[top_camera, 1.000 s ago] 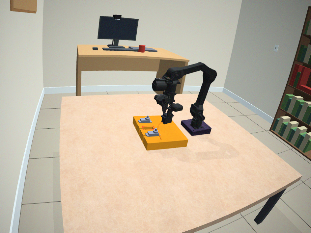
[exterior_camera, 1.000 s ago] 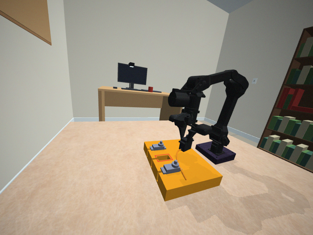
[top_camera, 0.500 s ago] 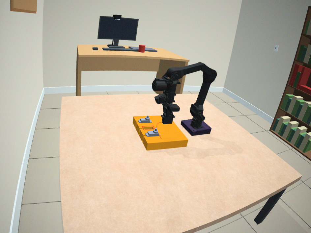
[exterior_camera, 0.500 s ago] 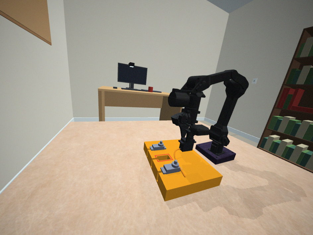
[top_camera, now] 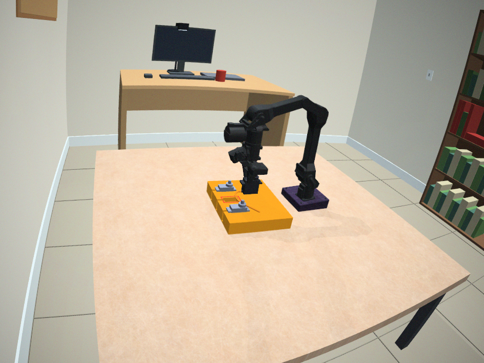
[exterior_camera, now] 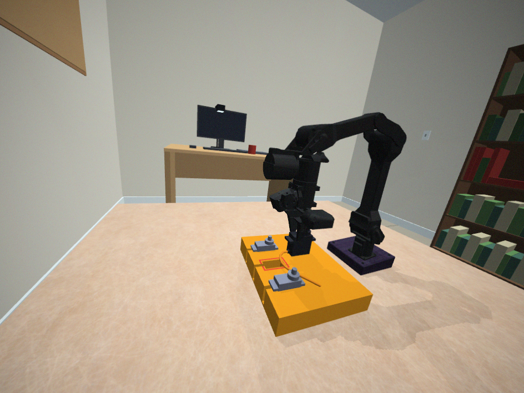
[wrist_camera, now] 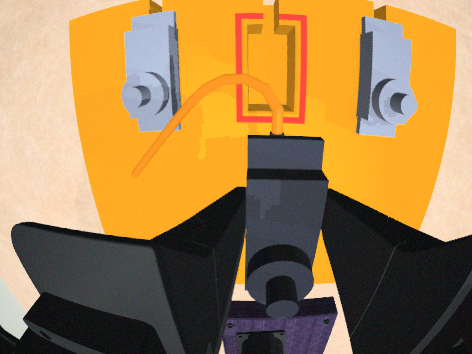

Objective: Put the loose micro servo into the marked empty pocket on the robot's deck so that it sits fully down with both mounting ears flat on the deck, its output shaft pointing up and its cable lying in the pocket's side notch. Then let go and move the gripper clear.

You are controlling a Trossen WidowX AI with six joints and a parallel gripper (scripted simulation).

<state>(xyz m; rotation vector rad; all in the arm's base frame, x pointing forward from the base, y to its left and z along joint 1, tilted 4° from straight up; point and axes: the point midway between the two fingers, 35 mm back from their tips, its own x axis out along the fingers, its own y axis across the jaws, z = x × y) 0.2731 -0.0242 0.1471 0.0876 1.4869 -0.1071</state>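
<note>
Your black parallel-jaw claw [wrist_camera: 283,235] is clamped on the loose dark grey micro servo [wrist_camera: 286,208], one finger pressed against each long side of its body. In the wrist view the round output shaft [wrist_camera: 283,296] faces the camera, so the servo hangs shaft-up between the fingers, above the flat orange block deck [exterior_camera: 334,291]. From the servo's lower end a thin orange cable [wrist_camera: 194,104] arcs out and trails across the deck surface past the seated light grey servo [wrist_camera: 152,71] on one side. The red-outlined rectangular empty pocket [wrist_camera: 270,68] lies just beyond the held servo, with its narrow side notch [wrist_camera: 276,8] cutting to the deck's far edge. A second seated light grey servo [wrist_camera: 386,77] sits on the pocket's other side. In the exterior view the claw stands just beside the pocket, not over it. The deck rests on your pale peach desk [top_camera: 195,281], near the arm's dark purple square base plate [top_camera: 291,197].
</note>
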